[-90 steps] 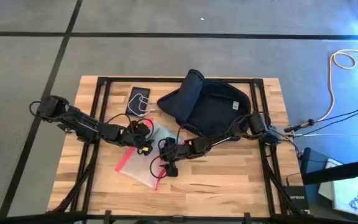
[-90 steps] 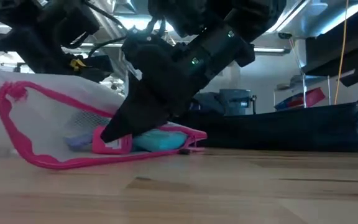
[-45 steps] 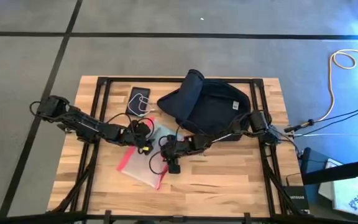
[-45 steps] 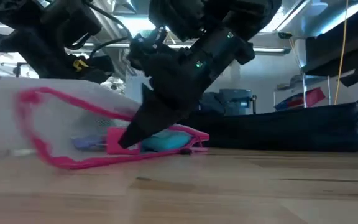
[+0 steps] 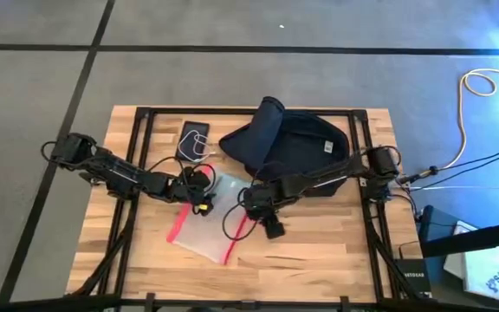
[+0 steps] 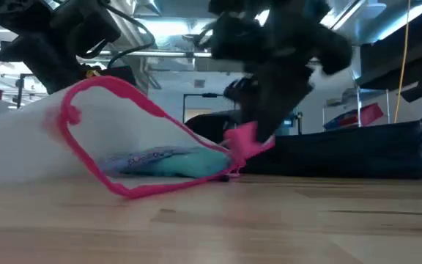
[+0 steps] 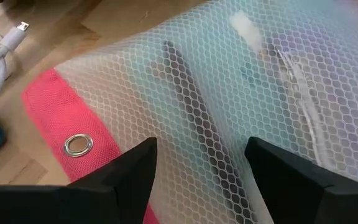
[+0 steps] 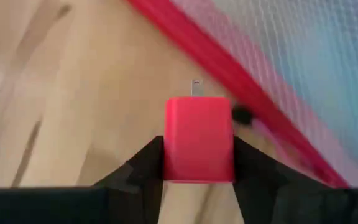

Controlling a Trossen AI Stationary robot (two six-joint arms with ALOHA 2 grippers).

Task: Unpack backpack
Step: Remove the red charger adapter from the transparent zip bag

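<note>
From above, I see the backpack (image 5: pixel 288 147) lying on the far middle of the wooden table (image 5: pixel 319 251), dark navy and slumped, with a small white label on it. Left of it lies a dark phone-like device (image 5: pixel 193 139) with a white cable (image 5: pixel 199 149) looped over it. My left gripper (image 5: pixel 202 192) sits over the far left corner of the clear mesh pouch (image 5: pixel 206 218) with the pink-red edging, which rests near the table's middle. My right gripper (image 5: pixel 256 206) is at the pouch's right edge, its arm reaching across in front of the backpack.

At table height, the pouch (image 6: pixel 86 158) stands puffed up, its pink rim arching high, with a teal item (image 6: pixel 185 163) inside. My right gripper (image 6: pixel 251 139) pinches a pink charger block by the pouch's right end. The backpack (image 6: pixel 343 150) lies low behind, to the right.

On the left wrist view, my fingers (image 7: pixel 129 180) stand well apart, with the mesh (image 7: pixel 229 93) between and beyond them; a metal eyelet (image 7: pixel 78 144) sits in the pink corner. I cannot tell if they touch the pouch.

On the right wrist view, my fingers (image 8: pixel 145 165) are closed on a red-pink charger block (image 8: pixel 198 138), just beside the pouch's edging (image 8: pixel 229 81).
</note>
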